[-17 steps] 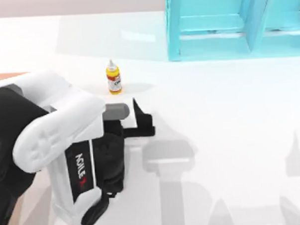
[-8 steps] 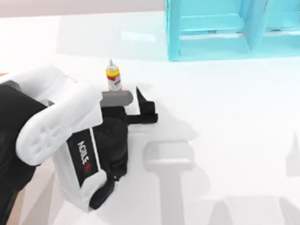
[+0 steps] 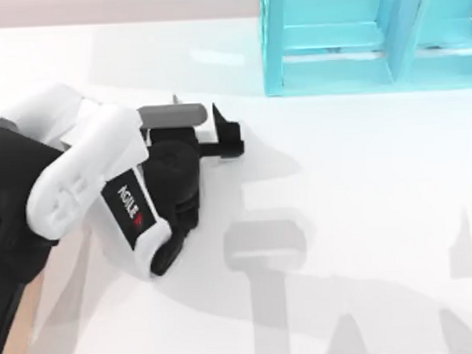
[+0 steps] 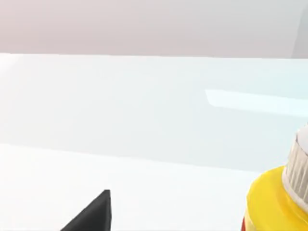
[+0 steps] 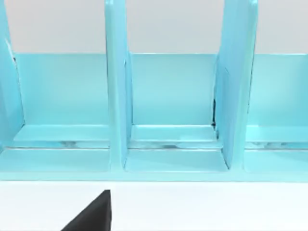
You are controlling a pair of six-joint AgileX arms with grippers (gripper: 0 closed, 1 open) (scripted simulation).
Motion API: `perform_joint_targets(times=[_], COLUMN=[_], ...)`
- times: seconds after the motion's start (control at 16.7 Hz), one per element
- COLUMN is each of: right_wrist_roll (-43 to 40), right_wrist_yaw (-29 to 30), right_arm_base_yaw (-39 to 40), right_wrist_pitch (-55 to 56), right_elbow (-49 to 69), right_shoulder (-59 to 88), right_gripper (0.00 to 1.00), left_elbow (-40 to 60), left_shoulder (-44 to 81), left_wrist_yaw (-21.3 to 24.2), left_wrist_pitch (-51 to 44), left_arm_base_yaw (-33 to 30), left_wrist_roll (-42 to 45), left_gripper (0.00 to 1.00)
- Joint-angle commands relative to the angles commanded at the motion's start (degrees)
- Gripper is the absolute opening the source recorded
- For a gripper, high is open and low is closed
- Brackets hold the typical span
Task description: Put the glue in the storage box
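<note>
Between the spread fingers of the left gripper [image 3: 193,125] stands the glue [image 4: 281,199] — off-centre. Risk: closing now nudges or tips it — likely a failed grasp.

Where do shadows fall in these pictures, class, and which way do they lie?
Top view: grey arm shadows lie on the table, right of and below the left end effector. Left wrist view: the glue sits at the frame edge, cut off, before an evenly lit pale surface. Right wrist view: the shelf is evenly lit.
</note>
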Motion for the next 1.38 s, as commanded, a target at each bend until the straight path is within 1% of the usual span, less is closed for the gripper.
perform_joint_targets(times=[0.24, 1.02, 1.08, 1.38], right_wrist_roll=[0.0, 0.0, 0.0, 0.0], right_wrist_yaw=[0.0, 0.0, 0.0, 0.0], right_arm_base_yaw=[0.0, 0.0, 0.0, 0.0], right_wrist_pitch=[0.0, 0.0, 0.0, 0.0], right_elbow=[0.0, 0.0, 0.0, 0.0], right_shoulder=[0.0, 0.0, 0.0, 0.0], right_gripper=[1.0, 1.0, 1.0, 1.0], left_elbow=[0.0, 0.0, 0.0, 0.0], left_shoulder=[0.0, 0.0, 0.0, 0.0], left_wrist_yaw=[0.0, 0.0, 0.0, 0.0], left_wrist_pitch=[0.0, 0.0, 0.0, 0.0], left_arm_base_yaw=[0.0, 0.0, 0.0, 0.0], left_wrist_roll=[0.0, 0.0, 0.0, 0.0], left_gripper=[1.0, 0.02, 0.0, 0.0])
